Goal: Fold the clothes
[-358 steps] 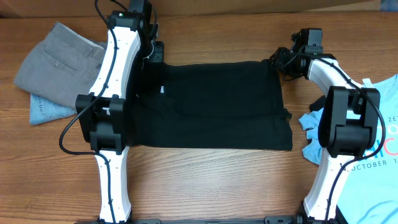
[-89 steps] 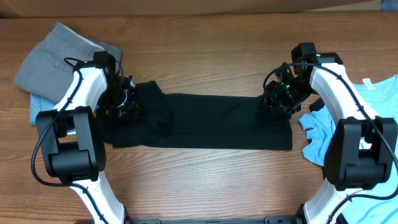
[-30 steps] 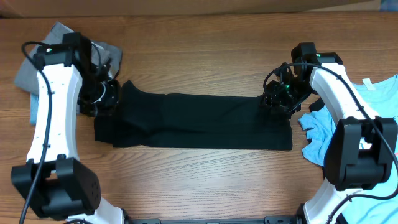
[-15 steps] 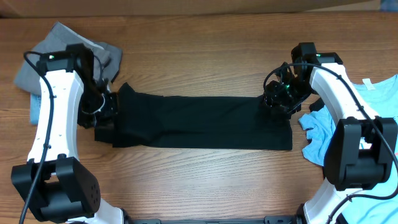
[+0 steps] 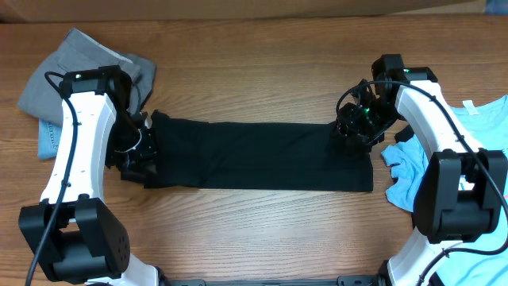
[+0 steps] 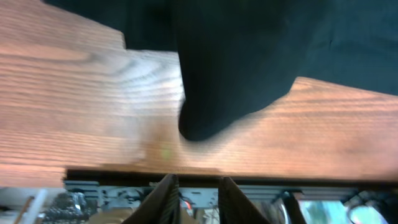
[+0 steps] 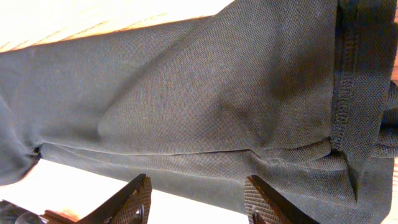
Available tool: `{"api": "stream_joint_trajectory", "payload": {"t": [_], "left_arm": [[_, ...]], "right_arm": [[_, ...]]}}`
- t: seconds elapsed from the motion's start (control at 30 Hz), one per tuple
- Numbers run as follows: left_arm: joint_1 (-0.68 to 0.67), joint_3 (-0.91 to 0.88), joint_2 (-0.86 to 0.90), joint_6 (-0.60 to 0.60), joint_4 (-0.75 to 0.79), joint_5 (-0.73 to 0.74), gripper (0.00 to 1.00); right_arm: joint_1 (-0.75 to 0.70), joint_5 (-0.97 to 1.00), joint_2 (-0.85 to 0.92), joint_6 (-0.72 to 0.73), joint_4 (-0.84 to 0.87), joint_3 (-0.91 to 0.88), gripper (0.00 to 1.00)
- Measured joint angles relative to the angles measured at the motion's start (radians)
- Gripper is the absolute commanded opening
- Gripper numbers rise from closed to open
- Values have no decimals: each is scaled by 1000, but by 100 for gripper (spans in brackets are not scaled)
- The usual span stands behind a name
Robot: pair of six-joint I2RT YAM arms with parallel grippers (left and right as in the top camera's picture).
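Black shirt (image 5: 262, 155) lay in a long band, grey trousers (image 5: 59, 75) and blue tee (image 5: 494, 127) flanking. Left pincer (image 6: 196, 182) and right pincer (image 7: 198, 182) stood apart.

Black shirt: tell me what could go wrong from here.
1. A loose flap sticks out at the left end of the shirt, and the left fingers stand apart with nothing between them; the next fold may come out crooked.
2. A blue garment lies close beside the shirt's right end, near the right fingers; a grab there might catch it too.
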Motion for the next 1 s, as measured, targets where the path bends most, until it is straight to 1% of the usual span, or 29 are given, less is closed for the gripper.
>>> {"api": "stream_joint_trajectory", "payload": {"t": [0.07,0.23,0.37,0.47,0.63,1.0], "left_arm": [[0,0,0,-8,43,-19,42],[0,0,0,-13,117,-42,42],[0,0,0,-11,169,-48,45],[0,0,0,-10,231,-50,44],[0,0,0,19,315,-31,45],[-36,0,0,20,424,-2,45]], "right_arm": [[0,0,0,0,0,0,52],[0,0,0,0,0,0,52],[0,0,0,0,1,0,52],[0,0,0,0,13,0,52],[0,0,0,0,40,0,52],[-2,-38,0,0,96,0,52]]}}
